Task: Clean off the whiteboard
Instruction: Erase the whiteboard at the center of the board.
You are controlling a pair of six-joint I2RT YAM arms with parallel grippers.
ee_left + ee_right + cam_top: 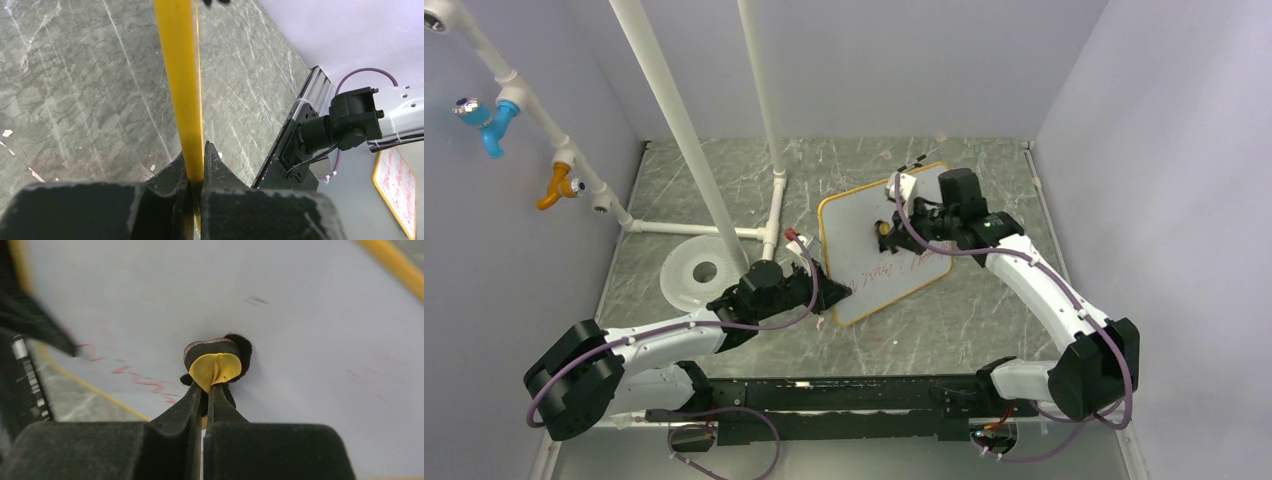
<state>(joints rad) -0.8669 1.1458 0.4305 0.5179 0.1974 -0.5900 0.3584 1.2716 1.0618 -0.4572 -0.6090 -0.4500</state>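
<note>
The whiteboard [864,225], white with an orange-tan frame, is held up tilted above the middle of the table. A red scrawl [894,268] crosses its lower half. My left gripper [829,298] is shut on the board's lower left edge. In the left wrist view the yellow frame [179,75] runs straight into the pinched left gripper [196,167]. My right gripper [892,232] is over the board, shut on a small yellow-and-black eraser [883,229]. In the right wrist view the eraser [215,365] presses on the white surface [310,340], just right of the red scrawl [145,382], with the right gripper [206,389] clamped on it.
A round white disc [701,271] with a centre hole lies left of the board. White pipes [679,130] rise from the table behind it. Blue [492,122] and orange [556,186] fittings hang on the left pipe. Pale walls close in three sides.
</note>
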